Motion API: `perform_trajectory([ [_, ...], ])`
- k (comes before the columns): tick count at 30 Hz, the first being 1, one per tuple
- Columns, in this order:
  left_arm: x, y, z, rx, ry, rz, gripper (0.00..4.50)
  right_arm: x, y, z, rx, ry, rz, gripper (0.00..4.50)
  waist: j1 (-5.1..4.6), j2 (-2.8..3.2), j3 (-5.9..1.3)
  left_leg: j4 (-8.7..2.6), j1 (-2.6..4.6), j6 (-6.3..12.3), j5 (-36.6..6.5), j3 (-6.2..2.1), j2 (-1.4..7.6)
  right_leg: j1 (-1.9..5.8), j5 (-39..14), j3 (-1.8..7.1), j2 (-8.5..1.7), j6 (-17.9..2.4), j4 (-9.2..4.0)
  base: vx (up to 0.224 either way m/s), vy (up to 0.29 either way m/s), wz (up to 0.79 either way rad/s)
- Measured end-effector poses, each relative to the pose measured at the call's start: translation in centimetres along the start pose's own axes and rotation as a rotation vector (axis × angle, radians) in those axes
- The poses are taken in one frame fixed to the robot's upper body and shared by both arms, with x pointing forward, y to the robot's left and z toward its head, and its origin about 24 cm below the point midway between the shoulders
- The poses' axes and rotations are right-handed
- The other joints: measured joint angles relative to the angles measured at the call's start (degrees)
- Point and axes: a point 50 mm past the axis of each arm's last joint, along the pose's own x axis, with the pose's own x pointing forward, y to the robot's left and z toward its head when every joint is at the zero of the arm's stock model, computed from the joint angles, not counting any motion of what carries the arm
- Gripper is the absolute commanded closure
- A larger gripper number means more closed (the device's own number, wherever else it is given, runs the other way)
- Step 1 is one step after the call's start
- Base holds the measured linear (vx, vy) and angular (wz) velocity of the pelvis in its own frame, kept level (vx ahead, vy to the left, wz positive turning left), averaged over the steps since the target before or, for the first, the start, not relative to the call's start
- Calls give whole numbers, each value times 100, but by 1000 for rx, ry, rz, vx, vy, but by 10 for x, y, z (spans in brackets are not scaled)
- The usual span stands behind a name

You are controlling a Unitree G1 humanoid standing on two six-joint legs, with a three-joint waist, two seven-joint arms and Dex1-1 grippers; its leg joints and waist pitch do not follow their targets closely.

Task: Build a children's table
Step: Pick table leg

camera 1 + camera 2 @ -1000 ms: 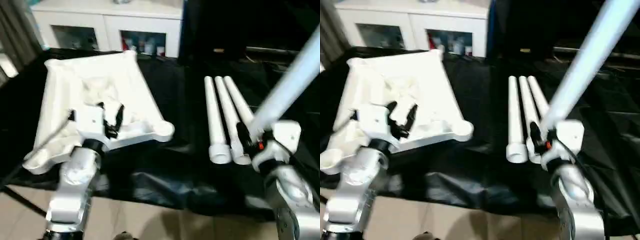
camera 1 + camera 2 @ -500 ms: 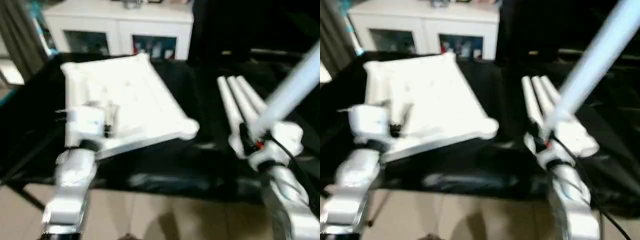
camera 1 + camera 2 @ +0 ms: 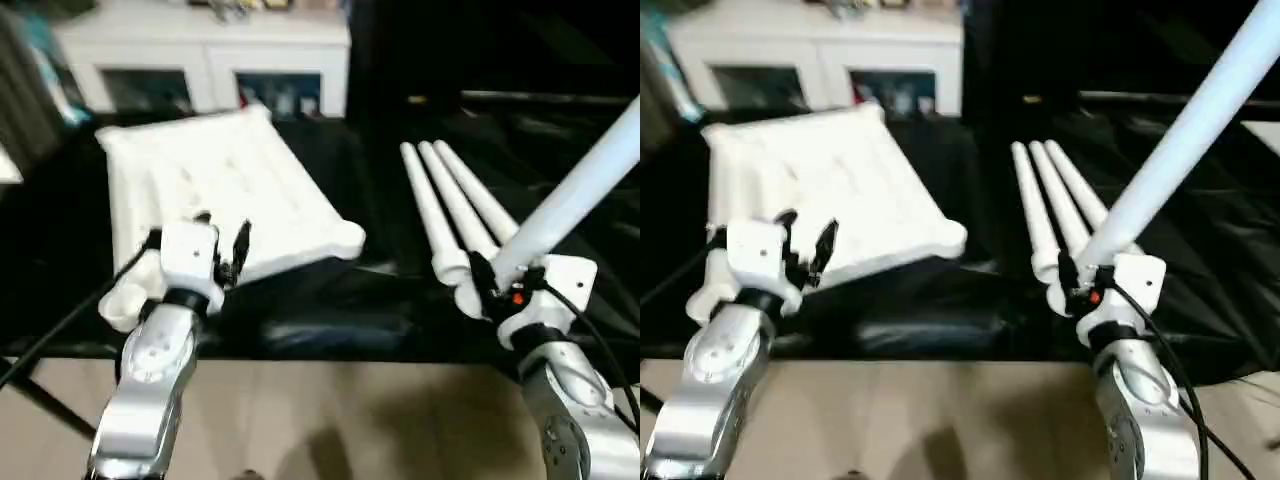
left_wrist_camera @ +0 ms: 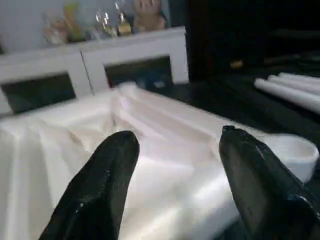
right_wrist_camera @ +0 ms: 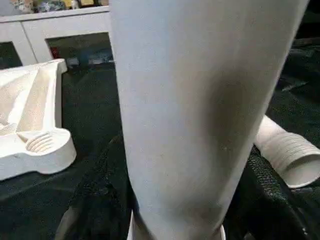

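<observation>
Left eye view: black cloth (image 3: 330,330), white cabinet (image 3: 210,50) behind; right gripper (image 3: 492,282) grips 1 leg (image 3: 580,190), left gripper (image 3: 222,245) wide.

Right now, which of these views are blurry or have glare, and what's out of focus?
Left eye view: soft overall, tabletop bleached so its ribs barely show. Left wrist view: left gripper fingers blurred up close, white cabinet hazy. Right wrist view: the held leg looms large and featureless; corner socket reads clearly.

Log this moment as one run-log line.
left gripper: open above white plastic ribbed tabletop | right gripper: holds white tubular leg | three white tubular legs: on black cloth
</observation>
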Motion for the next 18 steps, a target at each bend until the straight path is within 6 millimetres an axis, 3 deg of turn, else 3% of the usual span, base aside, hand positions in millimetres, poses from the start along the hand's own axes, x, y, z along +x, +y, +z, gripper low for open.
perform_trajectory([
  [3, -7, 1, -9, 6, 41, -19, 147, 4, 3, 6, -8, -19, 27, 260, 16, -3, 22, -56, 105, 5, -5, 58, 5, 86, 20, 22, 1, 2, -91, 0, 0, 0],
  [6, -14, 0, -17, -26, 74, -28, 147, 6, 5, 9, -17, -28, 53, 260, 20, 19, 52, -128, 317, 19, -83, 96, 24, 294, 10, 4, 16, 19, -280, 72, 24, -4],
  [8, -19, -1, -22, -50, 94, -23, 147, 6, 7, 11, -21, -37, 72, 260, 7, 27, 58, -152, 410, 30, -139, 114, 27, 426, -2, 8, 19, 40, -382, 88, 39, -5],
  [10, -22, -1, -25, -57, 106, -18, 147, 6, 8, 15, -26, -52, 79, 260, -13, 20, 55, -183, 462, 48, -151, 146, 24, 508, -8, 28, 19, 50, -442, 141, 38, -4],
  [12, -26, 0, -27, -62, 113, -5, 147, 8, 9, 23, -45, -81, 104, 260, -45, 3, 40, -186, 464, 87, -204, 196, 22, 545, -10, 56, 13, 53, -475, 154, 33, -3],
  [16, -27, 1, -21, -71, 88, 25, 147, 9, 9, 27, -64, -92, 131, 260, -52, -54, -34, -166, 460, 182, -344, 199, 12, 587, -129, 51, 14, 101, -527, 154, 16, 4],
  [17, -26, -1, -18, -71, 75, 21, 147, 8, 9, 27, -65, -89, 138, 260, -40, -33, -74, -13, 282, 422, -437, 85, -48, 646, -142, -65, 12, 183, -581, 145, 13, 8],
  [18, -23, -2, -14, -72, 58, 15, 147, 8, 7, 25, -69, -79, 134, 260, -36, -20, -79, 93, 218, 619, -522, -8, -61, 716, -171, -163, 10, 210, -634, 149, 34, 41],
])
